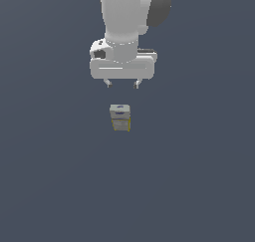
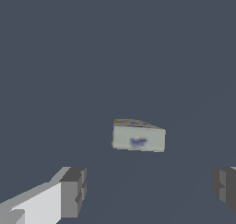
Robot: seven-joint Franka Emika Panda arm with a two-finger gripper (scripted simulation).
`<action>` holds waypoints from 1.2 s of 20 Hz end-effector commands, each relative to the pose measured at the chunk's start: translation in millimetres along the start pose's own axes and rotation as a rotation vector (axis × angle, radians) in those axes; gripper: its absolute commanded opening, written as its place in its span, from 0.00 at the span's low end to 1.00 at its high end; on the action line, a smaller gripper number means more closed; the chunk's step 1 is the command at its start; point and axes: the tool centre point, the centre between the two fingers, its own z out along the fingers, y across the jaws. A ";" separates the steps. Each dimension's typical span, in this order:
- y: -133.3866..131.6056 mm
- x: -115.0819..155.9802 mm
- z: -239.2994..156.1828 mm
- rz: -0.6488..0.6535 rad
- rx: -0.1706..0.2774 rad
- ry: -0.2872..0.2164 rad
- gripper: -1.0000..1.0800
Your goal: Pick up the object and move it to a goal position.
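We see one small rectangular box (image 1: 120,117), matte pale grey-white with yellow edges and a blurred bluish print on one face. It rests alone on a smooth, flat dark grey-blue surface (image 1: 50,186). One glossy white robot arm carries a gripper (image 1: 122,83) whose two blocky grey fingers (image 2: 73,192) are spread wide. The box lies apart from both fingertips, beyond them and roughly centred on their gap.
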 end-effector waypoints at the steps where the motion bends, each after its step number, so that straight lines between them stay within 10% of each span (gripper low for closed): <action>1: 0.0 0.0 0.0 0.000 0.000 0.000 0.96; 24: 18.6 5.0 -7.0 -0.057 -0.002 0.018 0.96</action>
